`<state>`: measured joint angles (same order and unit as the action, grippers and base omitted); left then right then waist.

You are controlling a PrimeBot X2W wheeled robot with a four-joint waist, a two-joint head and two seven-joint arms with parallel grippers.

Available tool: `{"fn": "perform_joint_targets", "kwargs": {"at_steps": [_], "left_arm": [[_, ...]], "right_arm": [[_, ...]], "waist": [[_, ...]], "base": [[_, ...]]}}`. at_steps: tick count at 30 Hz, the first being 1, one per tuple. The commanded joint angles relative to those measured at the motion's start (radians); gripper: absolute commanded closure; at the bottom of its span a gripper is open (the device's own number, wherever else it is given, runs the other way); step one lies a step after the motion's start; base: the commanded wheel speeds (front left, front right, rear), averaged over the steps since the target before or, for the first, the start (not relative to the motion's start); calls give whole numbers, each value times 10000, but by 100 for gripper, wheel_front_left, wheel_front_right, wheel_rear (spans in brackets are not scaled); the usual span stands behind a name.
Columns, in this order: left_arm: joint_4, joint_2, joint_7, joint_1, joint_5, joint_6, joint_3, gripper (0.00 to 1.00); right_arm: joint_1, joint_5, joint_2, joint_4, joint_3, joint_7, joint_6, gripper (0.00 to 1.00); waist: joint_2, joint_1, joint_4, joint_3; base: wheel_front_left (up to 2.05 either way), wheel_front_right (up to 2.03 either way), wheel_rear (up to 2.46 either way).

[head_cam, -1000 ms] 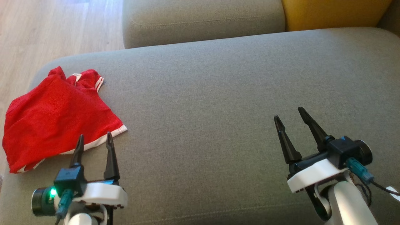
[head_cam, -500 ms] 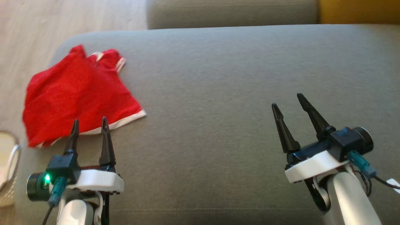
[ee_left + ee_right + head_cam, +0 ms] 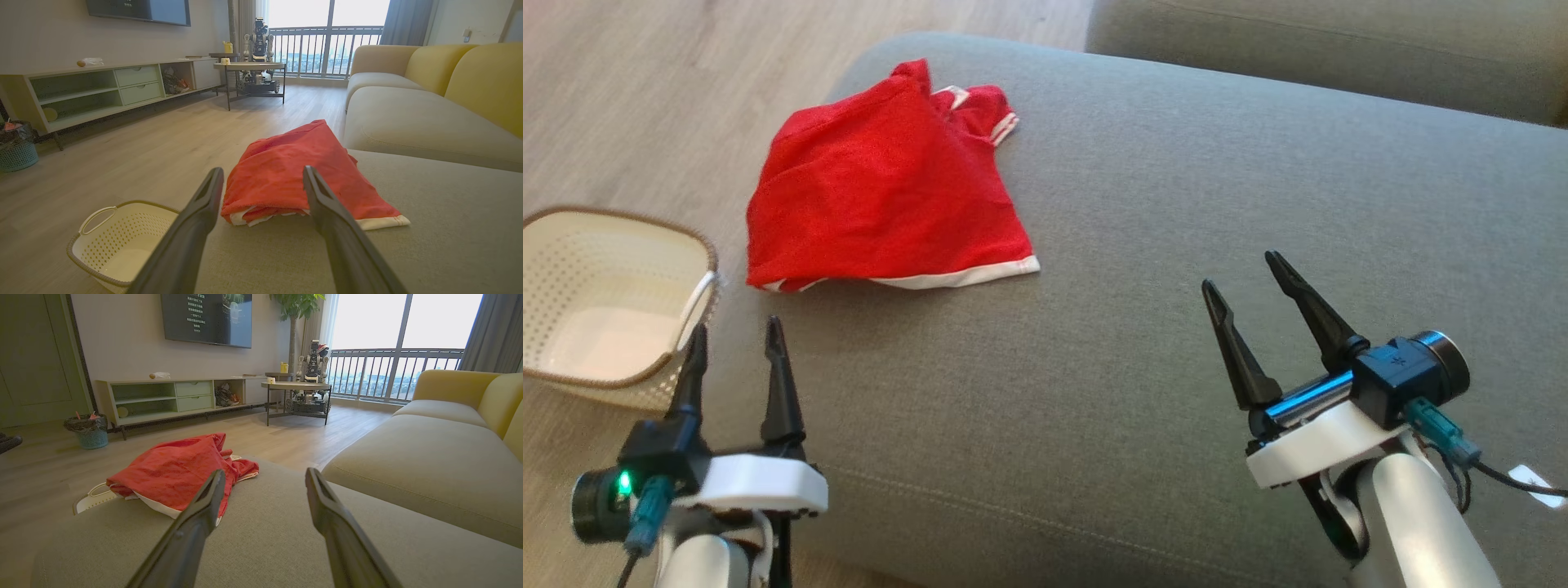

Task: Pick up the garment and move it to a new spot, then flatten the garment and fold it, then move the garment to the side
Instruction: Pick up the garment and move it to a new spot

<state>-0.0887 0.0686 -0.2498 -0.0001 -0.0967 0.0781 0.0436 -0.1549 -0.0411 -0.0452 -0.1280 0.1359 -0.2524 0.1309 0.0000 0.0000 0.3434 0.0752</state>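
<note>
Red garment [image 3: 882,188] crumpled, lower layers hidden | basket [image 3: 613,261] edge-cropped | both jaws open, empty

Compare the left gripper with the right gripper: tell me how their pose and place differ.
The left gripper hangs at the edge of the cushion, beside the basket; the right gripper hangs over its middle. The left gripper's fingers point almost straight up the head view; the right gripper's lean leftward. The left gripper is nearer the red garment than the right gripper. Both are open, empty and clear of the garment.
</note>
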Motion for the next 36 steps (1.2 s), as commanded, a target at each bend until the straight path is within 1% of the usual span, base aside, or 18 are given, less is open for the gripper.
{"fn": "perform_joint_targets", "kwargs": {"at_steps": [1, 5, 7, 10, 13, 16, 18, 21, 23, 24, 25, 26, 32, 35, 36], "left_arm": [[423, 44, -120, -304, 97, -51, -420, 0], [501, 91, -120, -396, 79, -210, -727, 0], [559, 86, -120, -558, -102, -305, -979, 0], [460, 193, -120, -977, -513, -691, -1326, 0], [234, 552, -120, -1687, -765, -1136, -1499, 0], [-124, 1143, 242, -2667, -873, -1486, -1474, 0], [-389, 1492, 885, -3434, -1233, -1727, -1425, 0], [-891, 2284, 1917, -4676, -1704, -1969, -1198, 0], [-1319, 2945, 2493, -5505, -1676, -2033, -855, 0], [-1319, 2945, 2493, -5505, -1676, -2033, -855, 0], [-1958, 3361, 3109, -6285, -1820, -2061, -571, 0], [-1958, 3361, 3109, -6285, -1820, -2061, -571, 0], [-4013, 4380, 5088, -7997, -2490, -2084, 522, 0], [-4804, 4920, 5598, -8492, -2430, -2085, 1132, 0], [-5066, 5008, 5753, -8629, -2471, -2085, 1254, 0]], "right_arm": [[-392, -65, -50, 289, 243, -93, -2, 0], [-506, -18, -50, 315, 329, -93, -2, 0], [-592, 24, -50, 375, 309, -93, -2, 0], [-732, 134, -50, 502, 250, -93, -2, 0], [-887, 312, -50, 677, 155, -93, -2, 0], [-1084, 551, -50, 843, 52, -93, -2, 0], [-1230, 704, -50, 1002, -29, -93, -2, 0], [-1406, 783, -50, 1293, -225, -93, -2, 0], [-1486, 892, -50, 1446, -301, -93, -2, 0], [-1486, 892, -50, 1446, -301, -93, -2, 0], [-1539, 1012, -50, 1540, -299, -93, -2, 0], [-1539, 1012, -50, 1540, -299, -93, -2, 0], [-1724, 1061, -50, 1783, -204, -93, -2, 0], [-1767, 1032, -50, 1886, -175, -93, -2, 0], [-1760, 1033, -50, 1903, -186, -93, -2, 0]], "waist": [[0, 0, 109, 64], [0, 0, -59, 328], [0, 0, -228, 544], [0, 0, -523, 932], [0, 0, -795, 1374], [0, 0, -1099, 1894], [0, 0, -1302, 2240], [0, 0, -1576, 2791], [0, 0, -1721, 3148], [0, 0, -1721, 3148], [0, 0, -1862, 3419], [0, 0, -1862, 3419], [0, 0, -2341, 3935], [0, 0, -2518, 4049], [0, 0, -2557, 4068]], "base": [[0, 0, 0], [0, 0, 0], [0, 0, 0], [0, 0, 0], [0, 0, 0], [0, 0, 0], [0, 0, 0], [0, 0, 0], [0, 0, 0], [0, 0, 0], [0, 0, 0], [0, 0, 0], [0, 0, 0], [0, 0, 0], [0, 0, 0]]}}
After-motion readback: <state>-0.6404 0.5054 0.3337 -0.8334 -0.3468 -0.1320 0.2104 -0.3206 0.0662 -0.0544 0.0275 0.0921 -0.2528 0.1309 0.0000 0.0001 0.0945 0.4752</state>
